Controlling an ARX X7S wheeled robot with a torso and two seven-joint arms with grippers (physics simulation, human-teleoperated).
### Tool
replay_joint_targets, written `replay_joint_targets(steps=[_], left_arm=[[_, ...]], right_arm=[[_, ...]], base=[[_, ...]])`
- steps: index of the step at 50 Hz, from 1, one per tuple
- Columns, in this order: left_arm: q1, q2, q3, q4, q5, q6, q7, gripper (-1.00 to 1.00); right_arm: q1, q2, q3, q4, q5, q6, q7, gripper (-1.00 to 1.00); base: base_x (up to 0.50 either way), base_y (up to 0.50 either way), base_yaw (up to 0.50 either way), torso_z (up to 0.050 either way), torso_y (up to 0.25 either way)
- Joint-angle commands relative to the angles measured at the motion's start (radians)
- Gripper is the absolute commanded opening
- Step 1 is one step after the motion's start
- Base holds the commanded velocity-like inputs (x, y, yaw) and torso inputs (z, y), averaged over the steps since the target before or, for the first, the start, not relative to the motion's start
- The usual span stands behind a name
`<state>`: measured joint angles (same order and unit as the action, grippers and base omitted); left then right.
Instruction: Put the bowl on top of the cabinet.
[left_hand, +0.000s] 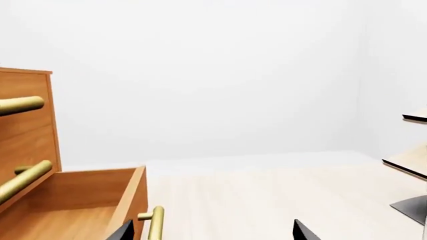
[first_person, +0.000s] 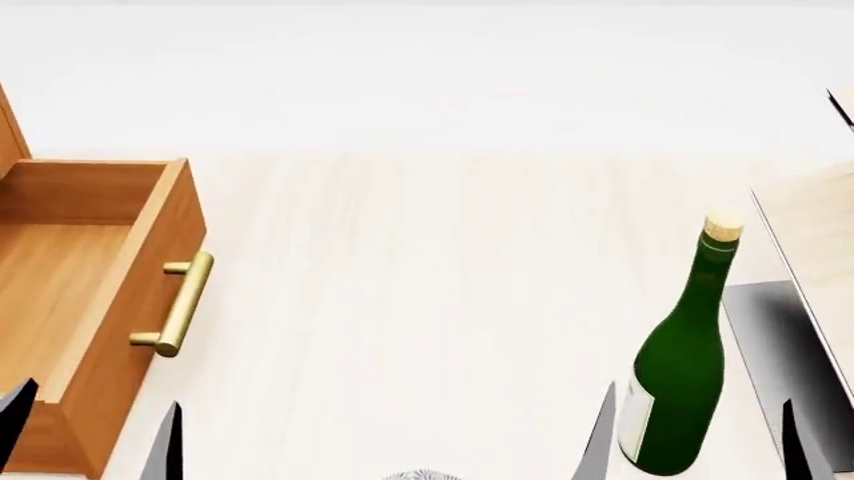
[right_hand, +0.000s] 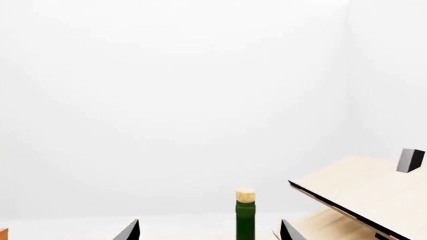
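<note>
Head view: we looked down on a pale wood-grain floor (first_person: 427, 300), where the orange-brown wooden cabinet (first_person: 80, 290) stood at the left with one drawer pulled out, its brass bar handle (first_person: 178, 304) facing the open floor. A tall green glass bottle with a cork stopper (first_person: 681, 380) stood upright at the right, just beside the pale wood and dark metal rack (first_person: 801, 300). At the bottom edge, between the arms, we saw only a sliver of speckled white-grey, probably the rim of the small round bowl (first_person: 424, 476); it sat on the floor, well apart from the cabinet. The dark fingertips of the left gripper (first_person: 91, 430) stood spread near the drawer front, holding nothing. The right gripper (first_person: 694, 440) likewise had its tips parted, with the bottle standing between them in this view; we could not tell whether they touched it. The right wrist view showed the bottle's neck between the spread tips.
</note>
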<state>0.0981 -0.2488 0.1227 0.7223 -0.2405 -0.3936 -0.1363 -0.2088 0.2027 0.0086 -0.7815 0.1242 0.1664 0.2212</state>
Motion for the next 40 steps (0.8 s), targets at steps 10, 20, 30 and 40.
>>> replay_joint_targets(steps=[10,20,30,40], left_arm=[[0.020,0.013,-0.021,-0.013,0.025,0.065,0.016,1.00],[0.020,0.007,-0.033,-0.019,-0.011,0.081,0.023,1.00],[0.020,-0.003,-0.020,-0.022,0.000,0.090,0.010,1.00],[0.019,-0.012,-0.014,-0.022,-0.009,0.084,0.002,1.00]], right_arm=[[0.002,-0.020,0.015,0.008,-0.026,-0.008,0.007,1.00],[-0.008,-0.010,0.004,0.006,-0.030,-0.022,0.010,1.00],[-0.007,-0.003,-0.001,0.007,-0.027,-0.019,0.016,1.00],[-0.007,0.006,-0.008,0.006,-0.024,-0.020,0.021,1.00]], base=[[0.45,0.00,0.00,0.000,0.000],[0.00,0.00,0.00,0.029,0.018],[0.00,0.00,0.00,0.050,0.022],[0.00,0.00,0.00,0.050,0.014]])
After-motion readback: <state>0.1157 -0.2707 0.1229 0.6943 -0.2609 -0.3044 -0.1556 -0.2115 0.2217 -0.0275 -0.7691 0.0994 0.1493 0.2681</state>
